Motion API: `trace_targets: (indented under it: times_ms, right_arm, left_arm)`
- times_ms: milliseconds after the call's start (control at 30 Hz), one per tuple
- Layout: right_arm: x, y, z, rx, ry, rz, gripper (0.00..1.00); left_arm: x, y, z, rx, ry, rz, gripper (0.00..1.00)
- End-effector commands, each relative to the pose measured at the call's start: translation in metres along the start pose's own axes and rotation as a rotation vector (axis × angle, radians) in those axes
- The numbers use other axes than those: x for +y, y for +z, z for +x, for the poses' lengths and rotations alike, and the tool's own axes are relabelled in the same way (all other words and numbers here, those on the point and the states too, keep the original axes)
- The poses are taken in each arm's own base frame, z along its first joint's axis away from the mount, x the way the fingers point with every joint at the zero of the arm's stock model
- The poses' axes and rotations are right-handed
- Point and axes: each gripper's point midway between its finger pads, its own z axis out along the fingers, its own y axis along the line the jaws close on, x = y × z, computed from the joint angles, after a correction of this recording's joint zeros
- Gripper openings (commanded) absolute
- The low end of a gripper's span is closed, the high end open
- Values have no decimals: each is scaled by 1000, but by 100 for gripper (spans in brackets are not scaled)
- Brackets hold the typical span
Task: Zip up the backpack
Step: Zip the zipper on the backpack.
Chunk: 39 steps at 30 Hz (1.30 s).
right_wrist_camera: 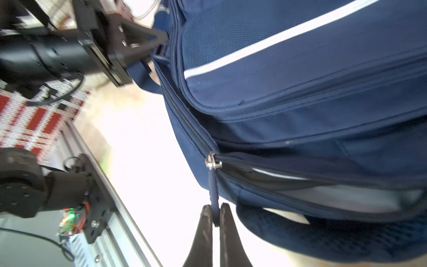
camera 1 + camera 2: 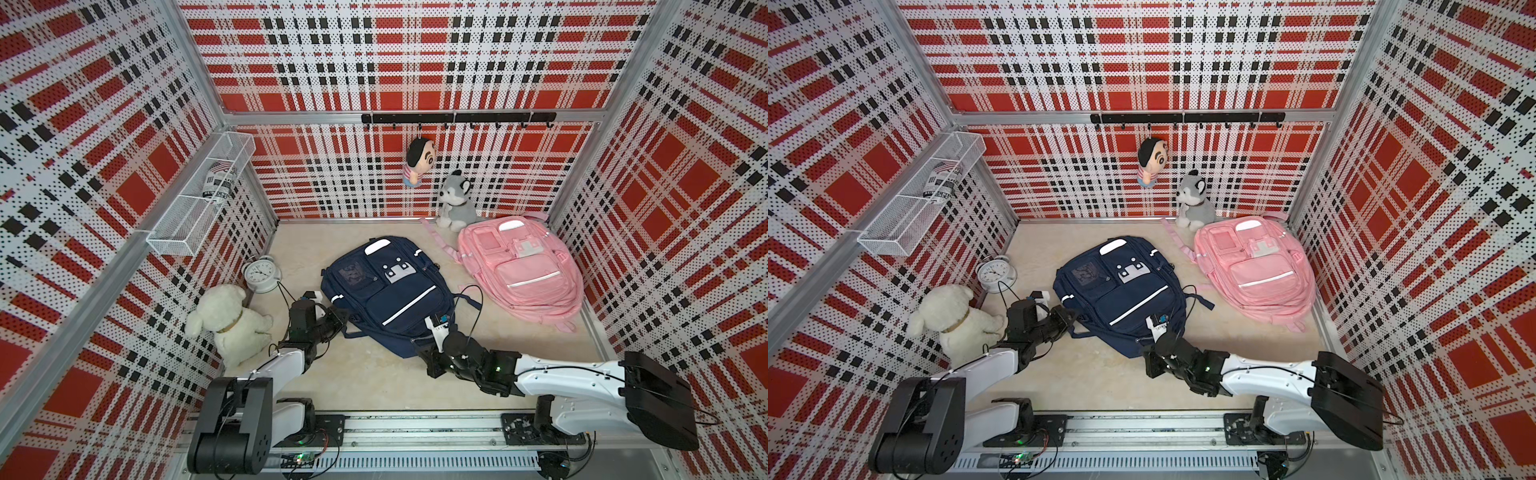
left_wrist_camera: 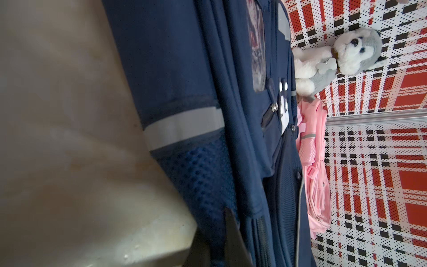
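Observation:
A navy backpack (image 2: 386, 291) (image 2: 1121, 291) lies flat mid-floor in both top views. My left gripper (image 2: 341, 319) (image 3: 221, 242) is at its left lower corner, shut on navy strap webbing (image 1: 139, 72) and mesh there. My right gripper (image 1: 216, 215) (image 2: 417, 347) is at the bag's near bottom edge, shut on the blue zipper pull (image 1: 213, 189). The metal slider (image 1: 213, 161) sits just above the fingertips. On one side of it the zipper teeth (image 1: 184, 120) are closed; on the other the seam gapes, showing a pale lining (image 1: 335, 196).
A pink backpack (image 2: 523, 274) lies to the right, with a husky plush (image 2: 455, 203) behind it. A white plush dog (image 2: 228, 320) and an alarm clock (image 2: 262, 274) stand left of my left arm. A wire shelf (image 2: 199, 199) hangs on the left wall.

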Motion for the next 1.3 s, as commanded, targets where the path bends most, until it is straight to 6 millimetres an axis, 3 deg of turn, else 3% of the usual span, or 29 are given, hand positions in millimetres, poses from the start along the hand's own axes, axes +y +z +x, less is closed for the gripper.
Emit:
trace_targets:
  times_ms: [0,167,233,300,367,433,533,633,900,1100,1267]
  right_arm:
    - [-14,-9,2,-37,52,-18,0]
    - [-26,-6,16,-5,71,5,0]
    - [-27,2,19,15,74,16,0]
    - [-28,13,22,38,73,38,8]
    - [-28,24,22,53,74,58,9]
    - [-29,31,20,55,79,76,28]
    - [-31,32,16,46,83,103,42]
    - [-32,23,14,27,74,145,49]
    - [-18,-5,-3,16,31,328,51]
    - [-5,-1,4,60,58,562,51]
    - [-4,17,11,78,38,719,50]
  left_arm:
    - [0,-5,-40,-133,37,-32,0]
    - [2,-5,-41,-132,30,-38,0]
    - [1,-5,-40,-128,28,-31,0]
    - [-3,-5,-37,-124,28,-21,0]
    - [-8,-5,-33,-116,30,-8,0]
    - [-13,-4,-27,-108,35,1,0]
    - [-19,-2,-20,-96,42,10,0]
    - [-24,0,-15,-81,45,25,0]
    - [-29,-3,-12,-88,50,35,0]
    - [-33,-6,-12,-107,65,35,0]
    - [-34,-5,-5,-89,70,51,0]
